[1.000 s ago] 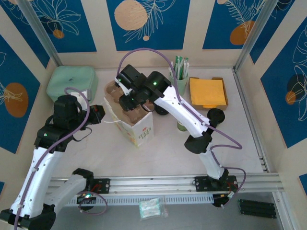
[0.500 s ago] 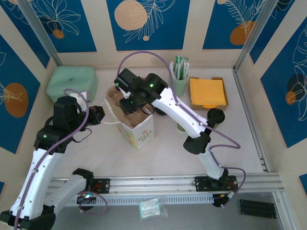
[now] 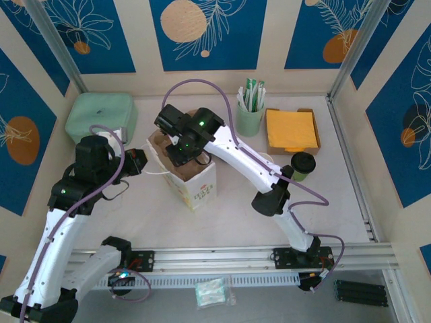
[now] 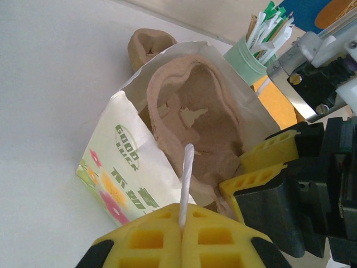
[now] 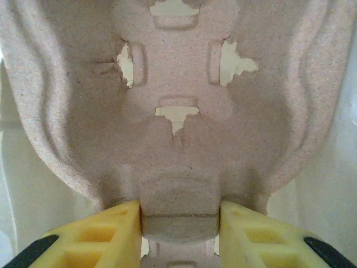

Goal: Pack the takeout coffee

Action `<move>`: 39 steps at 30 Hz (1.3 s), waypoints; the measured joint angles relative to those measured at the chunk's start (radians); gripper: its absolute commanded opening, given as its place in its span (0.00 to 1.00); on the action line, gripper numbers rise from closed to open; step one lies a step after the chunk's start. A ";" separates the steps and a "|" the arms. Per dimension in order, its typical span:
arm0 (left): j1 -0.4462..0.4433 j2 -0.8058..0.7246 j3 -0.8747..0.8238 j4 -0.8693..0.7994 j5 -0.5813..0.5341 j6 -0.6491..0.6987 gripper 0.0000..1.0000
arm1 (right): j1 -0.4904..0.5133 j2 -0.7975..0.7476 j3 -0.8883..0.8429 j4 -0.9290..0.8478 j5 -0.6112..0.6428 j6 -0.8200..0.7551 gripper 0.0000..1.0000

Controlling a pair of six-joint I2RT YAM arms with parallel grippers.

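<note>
The takeout coffee [image 3: 302, 166], a small paper cup with a black lid, stands on the table right of the right arm, with no gripper near it. The white paper bag [image 3: 196, 185] [image 4: 120, 167] stands open at mid-table. My left gripper [image 3: 140, 161] [image 4: 183, 226] is shut on the bag's white string handle [image 4: 187, 178]. My right gripper [image 3: 180, 149] [image 5: 179, 223] reaches into the bag's mouth, shut on a tab of the brown pulp cup carrier [image 5: 178, 84] [image 4: 195, 117], which lies flat inside the bag.
A mint-green cup of sachets [image 3: 250, 114] and a tray of orange napkins [image 3: 291, 130] sit at the back right. A mint-green box [image 3: 101, 116] is at the back left. Brown pulp [image 4: 149, 44] shows just behind the bag.
The right gripper has moved down with the carrier, deeper into the bag's mouth. The arm has swung off the coffee cup, which now shows fully. The left arm is still.
</note>
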 measured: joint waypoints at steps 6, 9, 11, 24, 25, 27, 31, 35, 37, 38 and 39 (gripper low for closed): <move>0.000 0.000 0.000 0.000 0.000 -0.003 0.00 | 0.003 0.000 0.000 -0.020 0.018 0.006 0.36; 0.000 0.000 0.000 0.000 0.000 -0.003 0.00 | 0.006 0.000 0.000 -0.030 0.024 0.006 0.36; 0.000 0.000 0.000 0.000 0.000 -0.004 0.00 | 0.007 0.000 0.000 -0.039 0.027 0.006 0.36; 0.000 0.001 0.000 0.000 0.011 -0.004 0.00 | 0.007 0.061 0.000 -0.089 0.027 0.006 0.37; 0.000 0.001 0.000 0.000 0.011 -0.004 0.00 | 0.007 0.064 0.000 -0.090 0.027 0.006 0.37; 0.000 0.001 -0.001 0.001 0.011 -0.004 0.00 | 0.007 0.067 0.000 -0.090 0.027 0.006 0.37; 0.000 0.001 -0.008 0.002 0.011 -0.005 0.00 | 0.007 0.067 0.000 -0.090 0.027 0.006 0.37; 0.000 0.001 -0.009 0.004 0.012 -0.009 0.00 | 0.007 0.070 0.000 -0.091 0.027 0.006 0.37; 0.000 0.001 -0.010 0.005 0.014 -0.011 0.00 | 0.007 0.072 0.000 -0.091 0.031 0.006 0.37; 0.000 0.001 -0.010 0.005 0.015 -0.011 0.00 | 0.008 0.074 0.000 -0.092 0.034 0.006 0.37; 0.000 0.001 -0.010 0.006 0.016 -0.011 0.00 | 0.008 0.075 0.000 -0.093 0.038 0.006 0.37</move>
